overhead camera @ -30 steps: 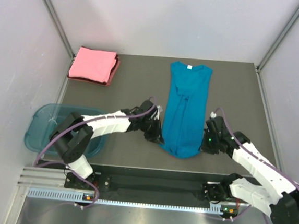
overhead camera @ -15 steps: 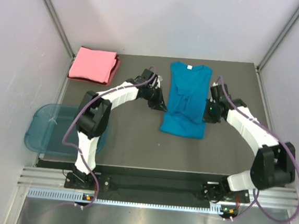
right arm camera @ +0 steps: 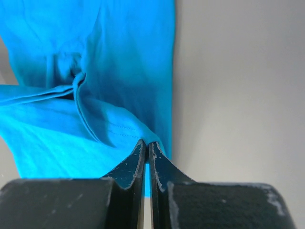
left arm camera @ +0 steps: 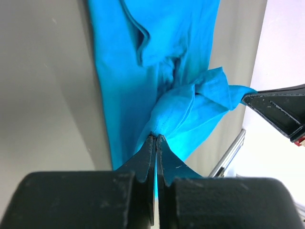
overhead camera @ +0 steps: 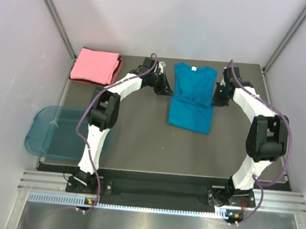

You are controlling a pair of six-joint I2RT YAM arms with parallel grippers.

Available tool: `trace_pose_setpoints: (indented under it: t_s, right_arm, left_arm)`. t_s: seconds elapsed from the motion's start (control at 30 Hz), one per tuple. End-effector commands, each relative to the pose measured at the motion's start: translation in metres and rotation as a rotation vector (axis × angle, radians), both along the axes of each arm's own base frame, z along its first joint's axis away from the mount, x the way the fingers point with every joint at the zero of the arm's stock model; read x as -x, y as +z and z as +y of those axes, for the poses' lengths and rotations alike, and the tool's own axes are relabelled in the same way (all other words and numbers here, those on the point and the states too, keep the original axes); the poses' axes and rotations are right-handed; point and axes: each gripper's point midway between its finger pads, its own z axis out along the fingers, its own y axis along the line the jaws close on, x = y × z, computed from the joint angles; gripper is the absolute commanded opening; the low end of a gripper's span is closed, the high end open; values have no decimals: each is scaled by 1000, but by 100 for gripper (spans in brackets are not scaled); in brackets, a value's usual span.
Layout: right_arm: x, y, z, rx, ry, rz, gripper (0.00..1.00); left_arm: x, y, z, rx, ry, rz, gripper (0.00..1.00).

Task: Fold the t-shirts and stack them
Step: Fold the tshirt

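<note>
Left claw (left arm camera: 156, 139) and right claw (right arm camera: 147, 144) each clench a hem corner of the soft teal-blue cloth t-shirt (overhead camera: 191, 104), which lies far-middle on the tabletop (overhead camera: 134, 145) with its hem doubled toward the collar. The halving fold looks to be in hand. Next: lay the hem flat, let go, then stack it with the folded salmon-pink cloth t-shirt (overhead camera: 95, 66) far left.

White-shelled links and chunky black joints on left arm (overhead camera: 124, 85) and right arm (overhead camera: 248, 105) alike, purple cables (overhead camera: 82, 120) looping along each, a small green light (overhead camera: 220, 91) near the right wrist, matte black wedge-shaped fingers (left arm camera: 143, 164) with scuffed, pale-flecked inner edges
</note>
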Motion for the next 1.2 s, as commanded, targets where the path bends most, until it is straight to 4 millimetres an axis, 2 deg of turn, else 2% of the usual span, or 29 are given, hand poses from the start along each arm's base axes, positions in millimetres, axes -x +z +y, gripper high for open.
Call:
trace_pose_setpoints:
  t_s: [0.0, 0.03, 0.1, 0.13, 0.37, 0.43, 0.57, 0.8, 0.97, 1.0, 1.03, 1.13, 1.17]
  right_arm:
    - [-35, 20, 4, -40, 25, -88, 1]
    - [-38, 13, 5, -49, 31, -74, 1]
    - [-47, 16, 5, -58, 32, -89, 2]
    - [-49, 12, 6, -65, 36, -85, 2]
    - [-65, 4, 5, -88, 41, -89, 2]
    - [-69, 8, 4, -84, 47, -110, 2]
    - [-76, 6, -4, -79, 30, -124, 3]
    - [-88, -8, -10, -104, 16, -106, 5]
    - [-95, -16, -11, -125, 17, -105, 6]
    - [-98, -14, -11, -127, 18, -112, 8]
    - [-99, -16, -9, -138, 27, -108, 18]
    - [-102, -3, -7, -153, 38, -128, 26]
    - [-103, 3, -5, -157, 46, -141, 33]
  left_arm:
    - [-29, 20, -4, 114, 9, -70, 0]
    - [-32, 10, -3, 114, 11, -57, 0]
    - [-39, 13, -5, 139, 6, -68, 0]
    - [-41, 7, -6, 145, 4, -63, 0]
    - [-54, 20, -14, 231, -13, -141, 0]
    - [-56, 27, -16, 253, -22, -169, 0]
    - [-67, 28, -15, 258, 10, -199, 0]
    - [-78, -2, -20, 272, 37, -141, 0]
    - [-84, -9, -17, 261, 56, -149, 0]
    - [-85, -11, -17, 260, 57, -149, 0]
    - [-85, -11, -17, 260, 57, -149, 3]
    - [-87, -5, -15, 264, 60, -157, 20]
    - [-88, -1, -14, 267, 61, -162, 25]
